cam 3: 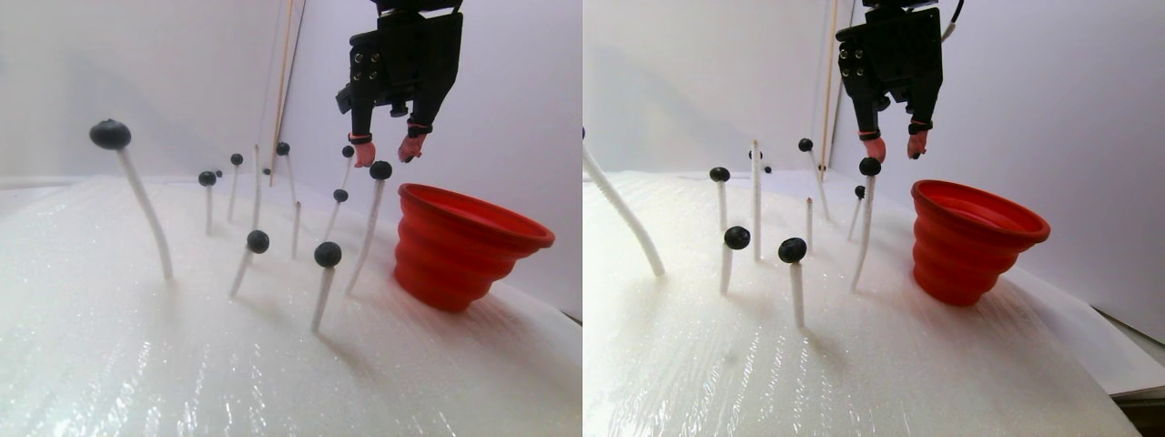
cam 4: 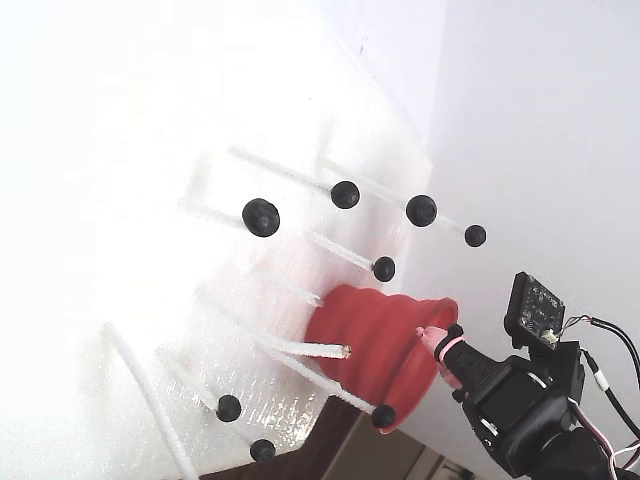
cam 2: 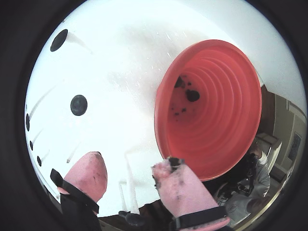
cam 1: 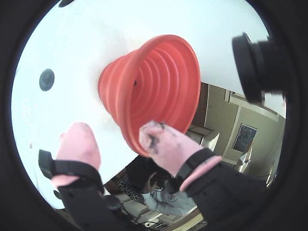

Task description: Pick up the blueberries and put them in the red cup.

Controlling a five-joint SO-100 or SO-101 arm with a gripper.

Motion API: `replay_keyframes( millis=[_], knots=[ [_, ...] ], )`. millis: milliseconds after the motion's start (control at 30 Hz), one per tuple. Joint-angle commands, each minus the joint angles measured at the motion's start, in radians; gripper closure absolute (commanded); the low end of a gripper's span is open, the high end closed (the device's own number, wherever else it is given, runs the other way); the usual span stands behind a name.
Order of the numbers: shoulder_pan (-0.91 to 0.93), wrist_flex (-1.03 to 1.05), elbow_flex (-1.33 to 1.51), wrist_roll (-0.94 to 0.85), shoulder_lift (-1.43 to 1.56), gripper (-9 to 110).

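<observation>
No text, label, brand, number or sign can be read in any view. The red cup (cam 3: 469,244) bears no lettering, and the small board beside it in the fixed view is too blurred to read.

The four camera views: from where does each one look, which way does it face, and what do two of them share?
A wrist view: rides on the end effector, facing the red cup from its side; both pink fingertips show.
Another wrist view: also on the end effector, looking into the cup, where dark blueberries lie.
Stereo pair view: low at table level, facing rods, cup and the open end effector above.
Fixed view: tilted, looking along the white surface; the arm enters at lower right.
Shared: every view shows the cup.
</observation>
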Motion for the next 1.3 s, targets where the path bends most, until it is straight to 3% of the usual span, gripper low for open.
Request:
replay_keyframes(
  millis=[0, 1267],
  knots=[
    [0.003, -0.028, -0.046, 0.014, 0.127, 82],
    [-0.084, -0.291, -0.002, 0.179, -0.074, 82]
  ],
)
